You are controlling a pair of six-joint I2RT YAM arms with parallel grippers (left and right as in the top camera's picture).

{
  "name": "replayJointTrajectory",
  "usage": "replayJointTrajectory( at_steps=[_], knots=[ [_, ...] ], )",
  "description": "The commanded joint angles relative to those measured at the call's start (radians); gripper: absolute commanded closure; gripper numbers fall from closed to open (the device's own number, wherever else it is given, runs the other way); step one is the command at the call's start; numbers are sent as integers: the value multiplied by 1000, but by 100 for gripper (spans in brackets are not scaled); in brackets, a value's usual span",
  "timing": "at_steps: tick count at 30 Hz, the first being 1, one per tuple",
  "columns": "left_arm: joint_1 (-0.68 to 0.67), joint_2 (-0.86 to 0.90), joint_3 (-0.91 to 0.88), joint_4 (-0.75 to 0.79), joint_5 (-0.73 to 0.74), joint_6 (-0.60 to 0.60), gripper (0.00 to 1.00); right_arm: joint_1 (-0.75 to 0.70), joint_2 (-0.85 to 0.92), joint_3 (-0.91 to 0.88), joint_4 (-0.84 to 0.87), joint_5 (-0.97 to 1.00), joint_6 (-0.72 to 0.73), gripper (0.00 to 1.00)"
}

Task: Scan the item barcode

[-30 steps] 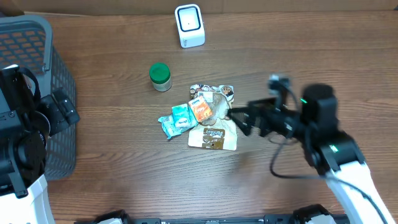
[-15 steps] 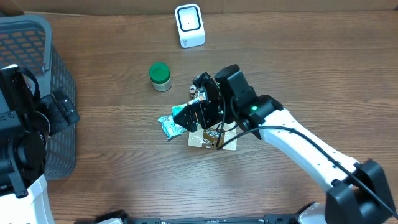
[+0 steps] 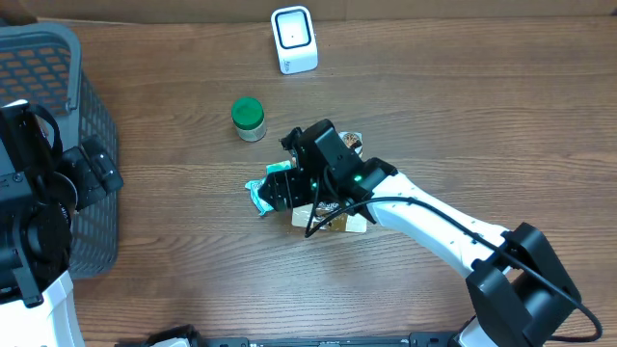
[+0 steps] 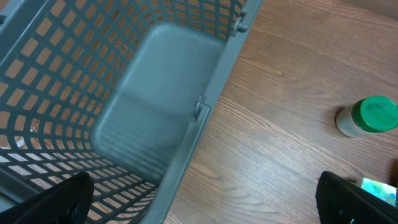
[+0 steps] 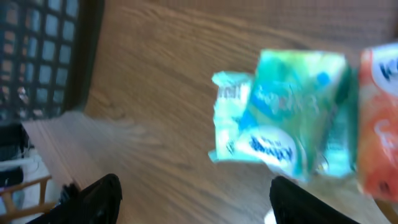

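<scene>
The crinkled teal packet point(image 5: 286, 112) lies flat, label up, well apart from the white scanner point(image 3: 294, 40) standing farther back.

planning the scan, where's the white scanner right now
The white scanner stands at top centre of the overhead view, beyond and slightly right of the green-lidded jar.

— The pouch point(image 5: 292, 112) is teal and green with white lettering. The packet point(image 5: 379, 124) at its three o'clock is orange.
— The jar point(image 3: 248, 118) at the pouch's twelve o'clock has a green lid. The basket point(image 3: 58, 58) is a grey lattice, the scanner point(image 3: 293, 39) white, and the table point(image 3: 482, 116) brown wood grain.
</scene>
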State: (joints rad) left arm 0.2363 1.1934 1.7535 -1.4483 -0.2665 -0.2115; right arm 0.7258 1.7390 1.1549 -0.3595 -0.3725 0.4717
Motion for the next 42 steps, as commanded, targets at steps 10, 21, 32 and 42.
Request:
replayJointTrajectory(
  at_steps=[10, 21, 32, 42],
  knots=[
    [5, -9, 22, 1, -10, -21, 0, 111, 136, 30, 276, 58, 197, 56],
    [5, -9, 22, 1, -10, -21, 0, 106, 174, 30, 203, 84, 248, 76],
    [5, -9, 22, 1, -10, -21, 0, -12, 125, 31, 29, 90, 249, 80],
    [5, -9, 22, 1, -10, -21, 0, -83, 96, 31, -78, 197, 143, 75]
  ],
)
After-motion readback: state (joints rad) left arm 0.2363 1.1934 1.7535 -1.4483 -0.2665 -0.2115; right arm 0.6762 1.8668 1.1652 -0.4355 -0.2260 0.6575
